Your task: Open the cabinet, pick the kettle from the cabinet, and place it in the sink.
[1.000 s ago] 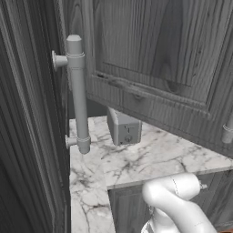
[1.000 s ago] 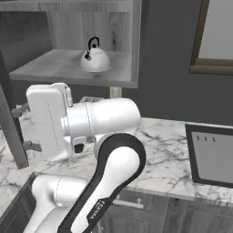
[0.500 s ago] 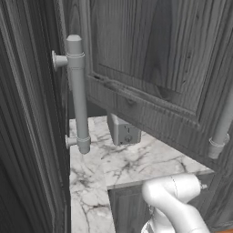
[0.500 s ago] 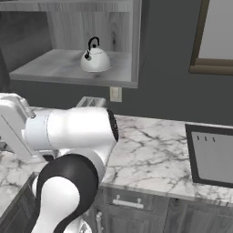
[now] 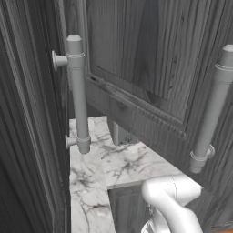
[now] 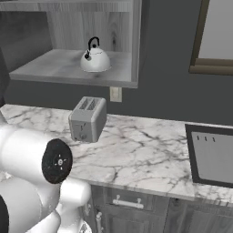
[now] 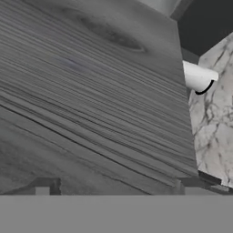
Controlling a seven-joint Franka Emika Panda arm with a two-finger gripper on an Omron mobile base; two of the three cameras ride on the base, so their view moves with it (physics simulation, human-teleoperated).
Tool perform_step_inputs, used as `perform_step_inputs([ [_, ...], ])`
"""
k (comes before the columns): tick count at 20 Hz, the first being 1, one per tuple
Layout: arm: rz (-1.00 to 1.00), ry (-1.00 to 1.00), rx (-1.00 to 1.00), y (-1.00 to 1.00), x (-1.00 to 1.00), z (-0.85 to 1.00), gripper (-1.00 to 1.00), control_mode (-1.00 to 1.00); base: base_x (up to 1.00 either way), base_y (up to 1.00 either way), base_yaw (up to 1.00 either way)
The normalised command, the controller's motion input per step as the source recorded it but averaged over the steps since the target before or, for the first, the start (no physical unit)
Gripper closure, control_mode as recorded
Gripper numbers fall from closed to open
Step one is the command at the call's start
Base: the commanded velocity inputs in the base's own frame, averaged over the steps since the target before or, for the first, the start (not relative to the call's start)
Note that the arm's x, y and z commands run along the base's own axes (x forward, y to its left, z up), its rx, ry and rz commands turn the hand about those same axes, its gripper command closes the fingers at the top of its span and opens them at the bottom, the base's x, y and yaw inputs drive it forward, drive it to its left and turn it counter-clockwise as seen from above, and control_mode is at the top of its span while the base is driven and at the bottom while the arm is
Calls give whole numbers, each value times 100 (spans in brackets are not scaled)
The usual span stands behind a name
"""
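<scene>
Swinging wide since the last picture, the cabinet door now covers most of the left base view, and its bar handle has come further into that picture, standing upright with its long side running up and down. In the right base view the white arm has dropped low to the left, so the counter and toaster behind it can be seen again.

The cabinet stands open, with its shelf bare to the room. The arm bends at a dark joint low in the right base view and reaches off to the left. In the hand view the gripper points straight at the door's wood grain, very close to it. Its 2 finger tips stand far apart, so the pincer is open and holds nothing.

The sink lies at the right end of the marble counter. The toaster sits on the counter below the shelf.

The kettle sits upright on the cabinet shelf, its dark handle arching over the top.
</scene>
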Motion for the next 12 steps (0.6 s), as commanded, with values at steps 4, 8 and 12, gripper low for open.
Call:
perform_step_inputs([
  [4,-33,-11,0,48,-9,0,-100,-100,0,0,0],
  [8,-28,-8,0,40,-1,0,-100,-100,0,0,0],
  [12,-21,-4,0,34,0,3,-100,-100,0,0,0],
])
